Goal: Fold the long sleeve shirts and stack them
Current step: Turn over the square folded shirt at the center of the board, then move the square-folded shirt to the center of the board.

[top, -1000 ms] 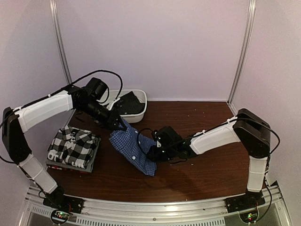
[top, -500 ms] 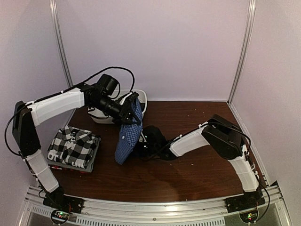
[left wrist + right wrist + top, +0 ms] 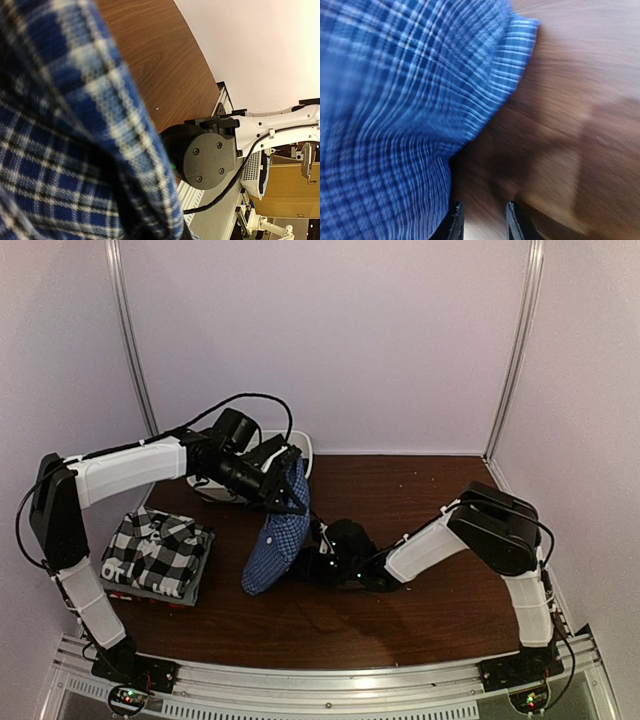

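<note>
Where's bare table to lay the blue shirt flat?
Bare table far right, behind the right arm; also the near strip between blue check shirt and the front rail. Crowded left: plaid stack, basin, left gripper.

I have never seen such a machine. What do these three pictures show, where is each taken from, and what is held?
These are two robot arms bolted to the near edge of a brown table. The wide picture comes from a fixed camera above and behind them. The other two come from a camera on each wrist, very close to the cloth. The left claw holds up a blue checked shirt, which hangs down toward the table. The right claw is low beside it; blur hides whether it grips. At the left lies a folded black-and-white plaid shirt on a small stack. A white basin stands at the back.
</note>
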You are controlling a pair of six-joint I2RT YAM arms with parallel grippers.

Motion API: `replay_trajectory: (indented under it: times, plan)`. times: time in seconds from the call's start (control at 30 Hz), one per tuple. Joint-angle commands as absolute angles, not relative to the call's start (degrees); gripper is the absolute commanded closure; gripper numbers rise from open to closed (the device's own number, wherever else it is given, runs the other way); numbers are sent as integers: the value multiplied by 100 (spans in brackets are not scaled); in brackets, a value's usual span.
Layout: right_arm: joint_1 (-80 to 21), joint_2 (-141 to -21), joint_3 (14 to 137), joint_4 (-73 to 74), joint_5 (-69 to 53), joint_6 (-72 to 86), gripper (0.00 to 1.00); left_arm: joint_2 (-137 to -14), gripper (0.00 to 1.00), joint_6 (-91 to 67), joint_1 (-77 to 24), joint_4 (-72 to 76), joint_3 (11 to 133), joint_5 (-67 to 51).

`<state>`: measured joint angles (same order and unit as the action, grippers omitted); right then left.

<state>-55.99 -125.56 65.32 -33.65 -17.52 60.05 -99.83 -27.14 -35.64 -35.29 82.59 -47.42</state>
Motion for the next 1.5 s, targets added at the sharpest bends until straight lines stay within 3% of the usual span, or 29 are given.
replay_trajectory:
  times: [0.0, 0.27, 0.33, 0.4, 0.47, 0.53, 0.6, 0.9, 1.07, 1.47]
  plan:
    - [-5439, -11958, 5788, -3611, -1371, 6069, 69, -10091, 100, -2720, -3603, -3156, 8210, -4927]
    - [-5024, -10276, 4256, -3373, -873, 5939, 62, -10520, 100, -3024, -4030, -2726, 8209, -4720]
    - [-4849, -9718, 3867, -3071, -674, 5855, 59, -10819, 90, -3255, -4320, -2408, 8285, -4567]
    - [-4618, -9160, 3488, -2769, -500, 5777, 56, -11222, 63, -3497, -4618, -2130, 8587, -4483]
    - [-4449, -8626, 3207, -2365, -367, 5682, 52, -11565, 48, -3651, -4918, -2022, 8972, -4424]
    - [-4398, -8195, 3134, -1901, -165, 5514, 48, -11695, 38, -3701, -5030, -2019, 9231, -4280]
    - [-4405, -7948, 3230, -1522, -58, 5321, 43, -11628, 35, -3734, -4990, -2044, 9259, -4080]
    - [-4800, -8563, 4152, -686, -137, 4736, 41, -10292, 36, -3700, -4288, -2359, 7661, -2606]
    - [-4893, -9034, 4415, -527, -183, 4702, 46, -9789, 42, -3431, -3690, -2569, 6558, -2066]
    - [-4912, -9641, 4461, -647, -568, 4730, 53, -10088, 58, -3221, -3382, -2237, 5933, -1825]
